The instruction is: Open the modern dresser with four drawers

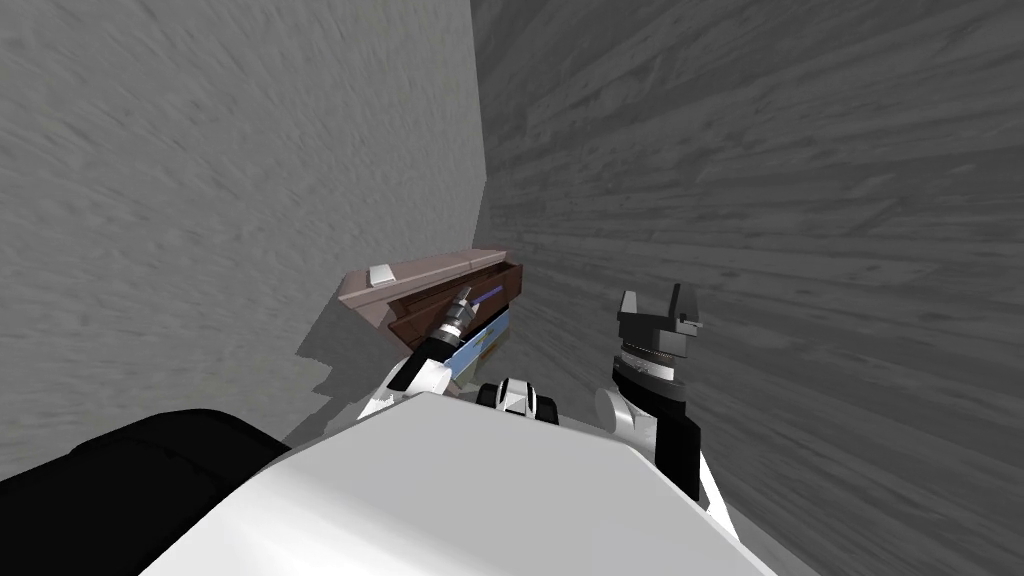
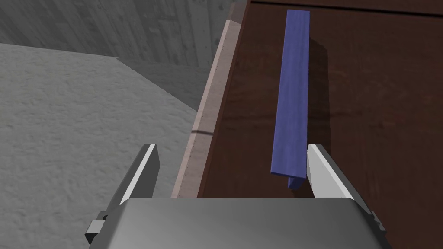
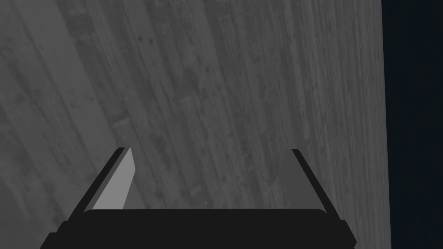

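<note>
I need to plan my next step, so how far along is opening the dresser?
Done: the left gripper sits at the dark brown drawer front. In hand: its open fingers bracket the near end of the blue handle, not clamped. To do: closing, then pulling the drawer out. The right gripper hangs open, idle.

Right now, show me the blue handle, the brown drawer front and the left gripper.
blue handle (image 2: 292, 99): left wrist view, middle of the bar.
brown drawer front (image 2: 376, 112): left wrist view, bare panel beside the handle.
left gripper (image 2: 232, 149): left wrist view, midway between its open fingertips.
</note>
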Controlling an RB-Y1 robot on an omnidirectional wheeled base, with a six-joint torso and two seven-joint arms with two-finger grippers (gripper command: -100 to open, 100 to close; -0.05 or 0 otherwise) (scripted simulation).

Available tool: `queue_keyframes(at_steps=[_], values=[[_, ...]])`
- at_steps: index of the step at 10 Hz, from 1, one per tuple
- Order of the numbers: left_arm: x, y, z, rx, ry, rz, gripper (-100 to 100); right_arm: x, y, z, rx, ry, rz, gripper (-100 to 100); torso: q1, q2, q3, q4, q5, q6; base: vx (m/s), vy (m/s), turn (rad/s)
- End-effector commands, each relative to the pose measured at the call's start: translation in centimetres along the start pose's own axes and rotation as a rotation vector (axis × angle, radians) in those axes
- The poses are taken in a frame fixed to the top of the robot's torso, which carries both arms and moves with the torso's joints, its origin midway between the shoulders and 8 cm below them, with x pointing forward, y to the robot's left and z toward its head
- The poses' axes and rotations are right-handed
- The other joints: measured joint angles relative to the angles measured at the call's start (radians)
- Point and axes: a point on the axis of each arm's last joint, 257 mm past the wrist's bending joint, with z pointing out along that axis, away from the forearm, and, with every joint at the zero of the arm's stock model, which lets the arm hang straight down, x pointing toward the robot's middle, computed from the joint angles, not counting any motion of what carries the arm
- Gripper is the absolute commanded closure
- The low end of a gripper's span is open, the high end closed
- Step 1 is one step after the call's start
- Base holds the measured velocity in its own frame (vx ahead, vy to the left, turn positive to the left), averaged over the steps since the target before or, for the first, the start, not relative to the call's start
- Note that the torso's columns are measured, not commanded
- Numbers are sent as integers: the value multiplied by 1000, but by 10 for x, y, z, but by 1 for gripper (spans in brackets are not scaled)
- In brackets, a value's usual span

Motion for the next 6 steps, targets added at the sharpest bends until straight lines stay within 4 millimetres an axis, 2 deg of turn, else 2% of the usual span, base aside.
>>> queue_keyframes(at_steps=[1, 6], values=[[-1, 1, 0, -6, -2, 0, 0, 0, 0, 0, 0, 0, 0, 0, 0, 0, 1, -2, 1, 0, 0, 0, 0], [-1, 6, -1, -19, -4, 0, 0, 0, 0, 0, 0, 0, 0, 0, 5, -4, -1, -6, 4, -2, 0, 0, 0]])
